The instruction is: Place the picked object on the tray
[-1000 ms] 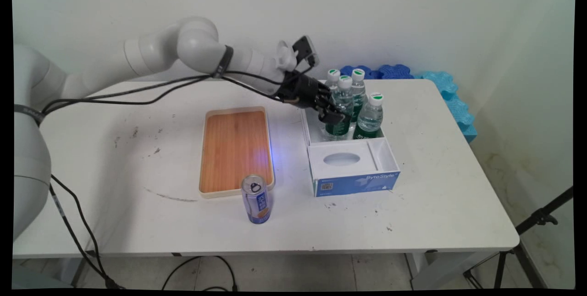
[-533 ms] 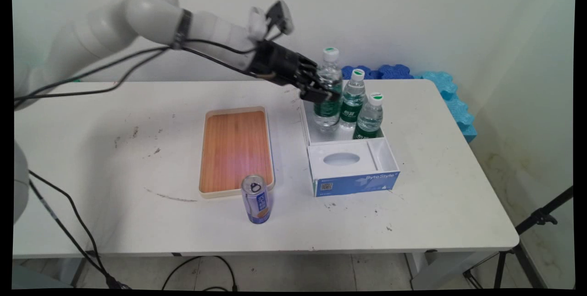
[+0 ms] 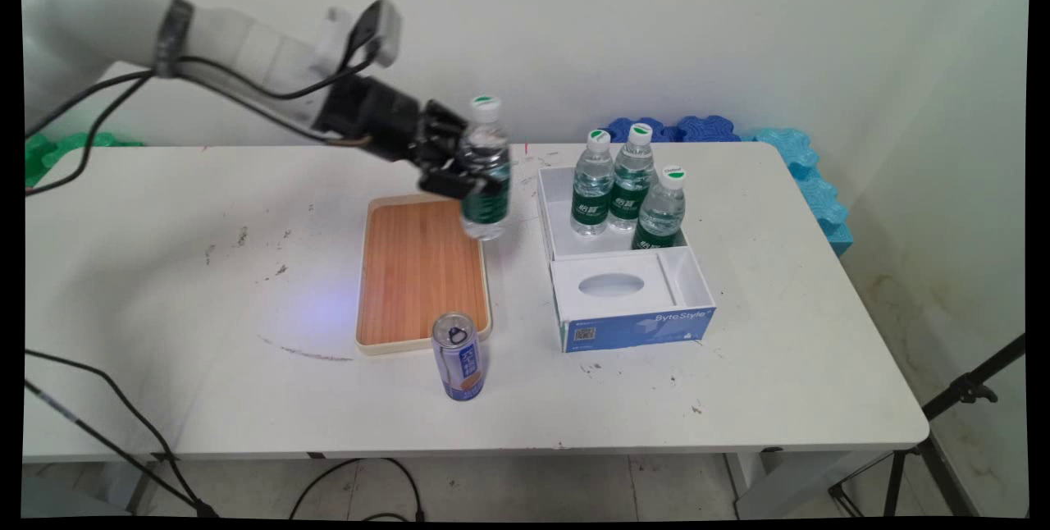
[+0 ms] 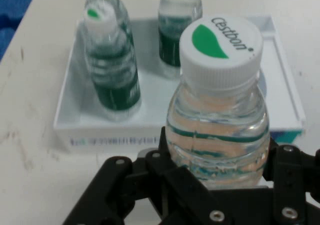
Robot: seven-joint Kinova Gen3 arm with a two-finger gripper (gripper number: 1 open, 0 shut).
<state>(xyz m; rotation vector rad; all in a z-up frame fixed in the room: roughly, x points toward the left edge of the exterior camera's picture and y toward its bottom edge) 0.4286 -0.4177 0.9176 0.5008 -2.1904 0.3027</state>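
Observation:
My gripper (image 3: 461, 173) is shut on a water bottle (image 3: 486, 169) with a white cap and green label, held upright in the air above the far right corner of the wooden tray (image 3: 418, 267). In the hand view the held water bottle (image 4: 217, 120) fills the middle, clamped between the black fingers (image 4: 285, 185). Three more bottles (image 3: 627, 185) stand in the far part of the white and blue box (image 3: 632, 300), to the right of the gripper. The box (image 4: 65, 115) with those bottles (image 4: 112, 70) lies behind the held one in the hand view.
A blue drink can (image 3: 458, 356) stands by the tray's near right corner. Blue foam pieces (image 3: 787, 161) lie past the table's far right edge. Green foam (image 3: 57, 148) shows at the far left. Black cables (image 3: 246, 95) hang from the arm.
The gripper has lifted one bottle out of the box and carried it up and to the left, over the tray's far corner. Three bottles stay in the box.

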